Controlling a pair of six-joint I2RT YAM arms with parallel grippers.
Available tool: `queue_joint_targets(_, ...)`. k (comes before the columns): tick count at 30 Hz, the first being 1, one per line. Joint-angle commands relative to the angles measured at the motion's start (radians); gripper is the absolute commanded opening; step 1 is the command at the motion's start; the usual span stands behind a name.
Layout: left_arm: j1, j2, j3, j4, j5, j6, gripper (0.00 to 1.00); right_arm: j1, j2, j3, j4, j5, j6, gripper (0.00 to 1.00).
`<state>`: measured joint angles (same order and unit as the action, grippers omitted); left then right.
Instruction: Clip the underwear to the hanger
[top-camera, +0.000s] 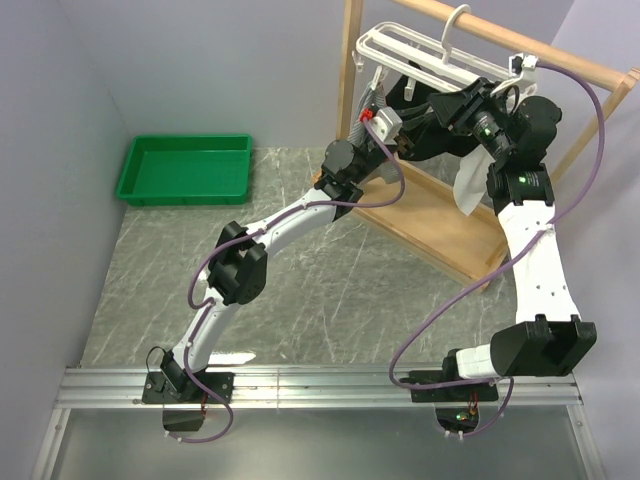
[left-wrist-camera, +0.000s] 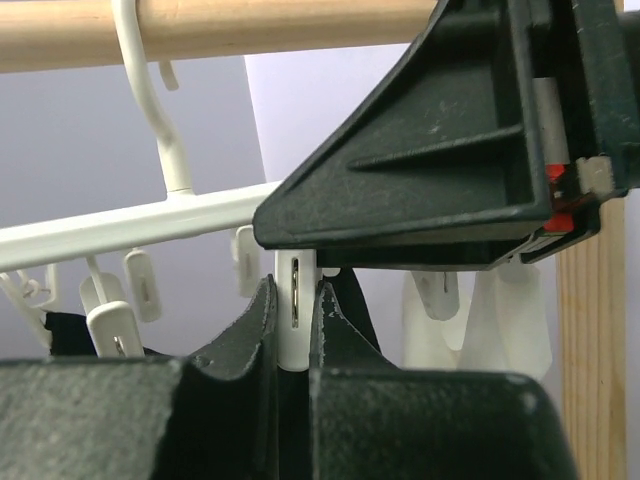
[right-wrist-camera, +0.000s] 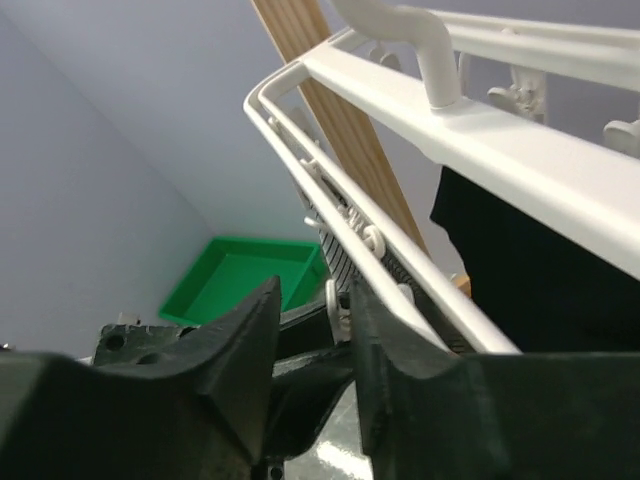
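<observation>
White plastic hanger (top-camera: 405, 47) hangs by its hook from the top rail of the wooden rack (top-camera: 430, 215) at the far right of the table. In the top view both arms reach up under the frame. The left gripper (top-camera: 378, 120) and the right gripper (top-camera: 447, 107) are close together near its middle. A black garment (top-camera: 432, 140) and a small white cloth (top-camera: 468, 180) hang behind them, and a green tray (top-camera: 185, 170) sits well apart at far left. From above, the underwear (top-camera: 375, 97) is only a grey sliver under the frame's left end. The right wrist view shows the underwear (right-wrist-camera: 338, 262) as striped cloth hanging beneath the outer bars. Claw states cannot be read from above. In the left wrist view the fingers (left-wrist-camera: 245, 350) press on both sides of one white clip (left-wrist-camera: 296, 300), gripping it. In the right wrist view the jaws stand apart; a bit of white clip shows in the gap, and contact cannot be told.
</observation>
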<state>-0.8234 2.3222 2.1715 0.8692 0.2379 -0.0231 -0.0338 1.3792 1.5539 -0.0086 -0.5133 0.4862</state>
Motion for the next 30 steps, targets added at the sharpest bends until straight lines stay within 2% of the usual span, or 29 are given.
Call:
queue_joint_targets(1, -0.002, -0.003, 0.048, 0.022, 0.003, -0.029, 0.01, 0.003, -0.061, 0.009, -0.037, 0.025, 0.022, 0.43)
queue_joint_targets(3, 0.000, -0.006, 0.044, 0.024, 0.003, -0.038, 0.00, 0.003, -0.084, 0.000, -0.047, 0.054, 0.031, 0.46)
queue_joint_targets(6, 0.000, -0.011, 0.036, 0.034, 0.009, -0.044, 0.01, 0.003, -0.092, 0.011, -0.086, 0.104, 0.046, 0.54)
queue_joint_targets(11, 0.000, -0.015, 0.031, 0.039, 0.014, -0.049, 0.00, 0.003, -0.080, 0.032, -0.139, 0.163, 0.063, 0.58)
queue_joint_targets(20, 0.001, -0.030, 0.017, 0.054, 0.029, -0.064, 0.01, 0.006, -0.062, 0.022, -0.162, 0.182, 0.112, 0.63)
queue_joint_targets(30, 0.001, -0.052, -0.029, 0.085, 0.083, -0.086, 0.01, 0.006, -0.017, 0.006, -0.034, 0.125, 0.178, 0.62)
